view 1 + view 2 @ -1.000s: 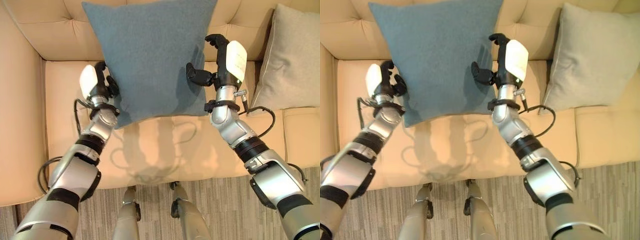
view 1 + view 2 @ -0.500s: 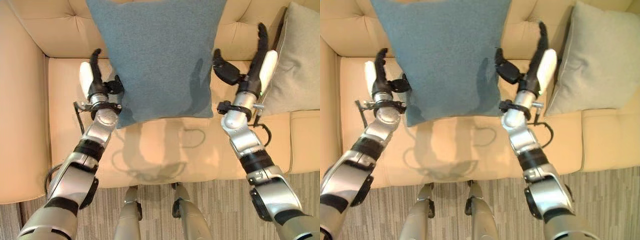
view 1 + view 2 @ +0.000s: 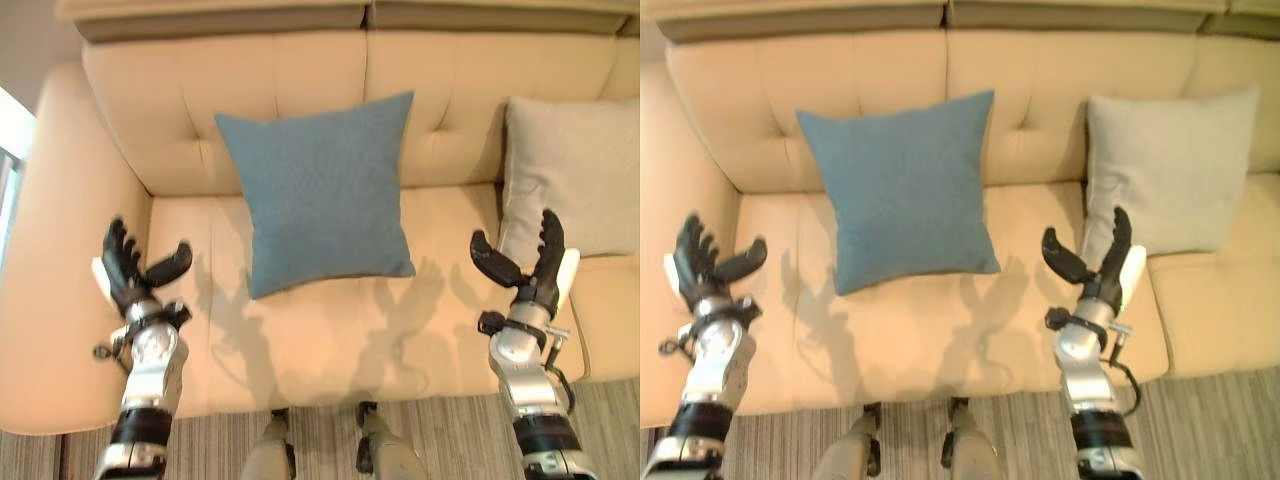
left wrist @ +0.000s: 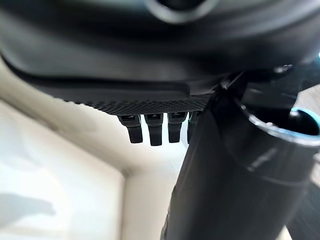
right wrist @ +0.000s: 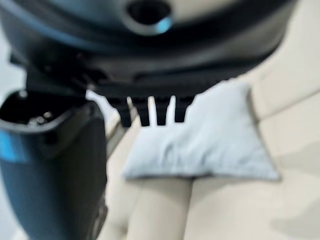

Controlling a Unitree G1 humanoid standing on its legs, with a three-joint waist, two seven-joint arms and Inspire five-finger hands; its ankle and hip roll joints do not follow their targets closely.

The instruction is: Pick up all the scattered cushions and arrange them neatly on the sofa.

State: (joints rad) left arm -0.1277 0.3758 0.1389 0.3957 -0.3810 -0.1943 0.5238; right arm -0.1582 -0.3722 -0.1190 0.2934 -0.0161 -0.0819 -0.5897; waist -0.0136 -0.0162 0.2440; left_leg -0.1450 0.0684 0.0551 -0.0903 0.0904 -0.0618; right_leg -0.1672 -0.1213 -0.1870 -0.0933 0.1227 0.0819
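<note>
So the blue cushion (image 3: pixel 322 193) is propped against the backrest of the sofa (image 3: pixel 300 330), sitting a bit crooked, and a grey cushion (image 3: pixel 570 175) leans just to its right, against the back too. Both look placed to me. The left hand (image 3: pixel 128 270) and right hand (image 3: pixel 530 265) hover out over the seat's front edge, well apart from either cushion, fingers spread and holding nothing. I'd guess the job is mostly done, maybe a straighten-up left. Can't see much floor (image 3: pixel 450 440), just a strip by the sofa front, so stray cushions could be out of frame.
</note>
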